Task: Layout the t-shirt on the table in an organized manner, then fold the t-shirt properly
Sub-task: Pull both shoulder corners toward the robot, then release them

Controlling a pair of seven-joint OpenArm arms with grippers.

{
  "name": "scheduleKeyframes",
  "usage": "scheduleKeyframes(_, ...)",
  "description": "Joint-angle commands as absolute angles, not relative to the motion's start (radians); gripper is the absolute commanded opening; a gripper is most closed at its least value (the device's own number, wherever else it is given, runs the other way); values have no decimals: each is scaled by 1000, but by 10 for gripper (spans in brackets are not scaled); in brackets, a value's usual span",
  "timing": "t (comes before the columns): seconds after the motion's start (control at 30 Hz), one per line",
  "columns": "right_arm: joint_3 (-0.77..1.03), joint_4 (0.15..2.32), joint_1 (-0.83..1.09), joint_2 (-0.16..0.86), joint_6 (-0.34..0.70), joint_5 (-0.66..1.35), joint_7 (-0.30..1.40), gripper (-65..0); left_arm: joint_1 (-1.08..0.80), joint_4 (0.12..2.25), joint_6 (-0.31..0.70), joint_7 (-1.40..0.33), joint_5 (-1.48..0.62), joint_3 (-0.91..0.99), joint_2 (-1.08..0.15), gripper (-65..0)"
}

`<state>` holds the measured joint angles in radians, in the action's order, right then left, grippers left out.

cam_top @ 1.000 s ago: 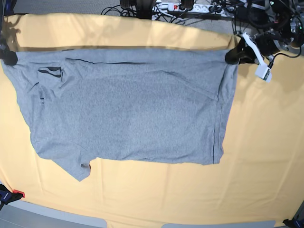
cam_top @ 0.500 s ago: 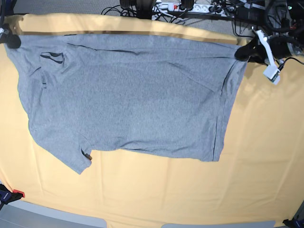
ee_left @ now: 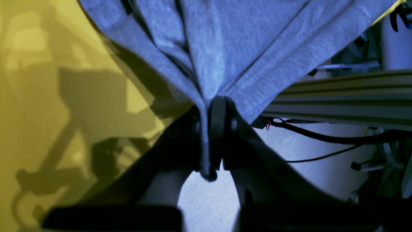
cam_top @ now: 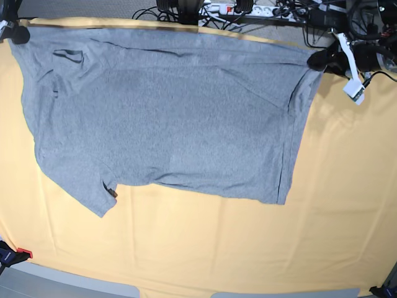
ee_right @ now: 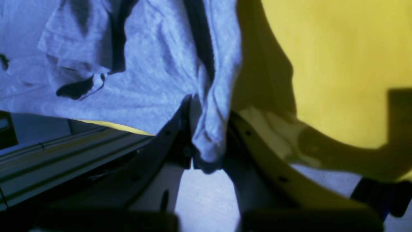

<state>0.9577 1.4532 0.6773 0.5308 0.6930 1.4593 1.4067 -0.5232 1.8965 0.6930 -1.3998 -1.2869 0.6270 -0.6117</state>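
The left gripper (cam_top: pixel 316 60), black with a white camera mount, sits at the far right edge of the table in the base view, its jaws pressed together on a corner of the t-shirt (cam_top: pixel 167 112). In its wrist view the grey cloth runs down into the narrow slot between the dark fingers (ee_left: pixel 219 122). The right gripper (cam_top: pixel 17 34) is at the far left corner, likewise pinching a bunched corner of the shirt (ee_right: pixel 206 141).

The grey shirt is stretched between the two grippers along the table's far edge and spreads toward the viewer, mostly flat, with one sleeve pointing to the lower left. No lettering shows on this side.

The table (cam_top: pixel 248 248) is covered in pale yellow-orange cloth with soft creases, much wider than the shirt. Arm shadows fall on it in both wrist views. Behind the far edge lie tangled black cables (cam_top: pixel 155 12) and a white power strip (cam_top: pixel 217 9) on a grey floor.
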Motion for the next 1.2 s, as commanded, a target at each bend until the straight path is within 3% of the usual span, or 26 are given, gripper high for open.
scheduleKeyframes(0.0,970,1467,688,548,698,1463,1396,-650,-523,1909,698,-1396,-1299,636,-629,-650)
scheduleKeyframes(0.3,970,1467,682,546,698,1467,1396,-650,-523,1909,698,-1396,-1349,636,-629,-650)
scheduleKeyframes(0.33,970,1467,682,547,698,1472,1396,-650,-523,1909,698,-1396,-1367,636,-629,-609)
scheduleKeyframes(0.37,970,1467,682,548,698,1484,1396,-624,-523,1909,698,-1396,-1380,636,-629,-525)
scheduleKeyframes(0.47,970,1467,682,550,698,1484,1396,-425,-523,1909,698,-1396,-1399,636,-629,-258)
scheduleKeyframes(0.53,970,1467,682,550,698,1484,1396,-351,-523,1909,698,-1396,-1401,636,-629,-192)
scheduleKeyframes(0.73,1000,1478,682,552,698,1484,1396,-348,-514,1909,698,-1396,-1401,686,-628,-192)
scheduleKeyframes(1.0,1203,1583,682,552,698,1484,1396,-348,-440,1909,698,-1387,-1393,878,-628,-192)
scheduleKeyframes(1.17,1258,1632,682,552,698,1484,1396,-348,-326,1909,662,-1274,-1258,884,-602,-192)
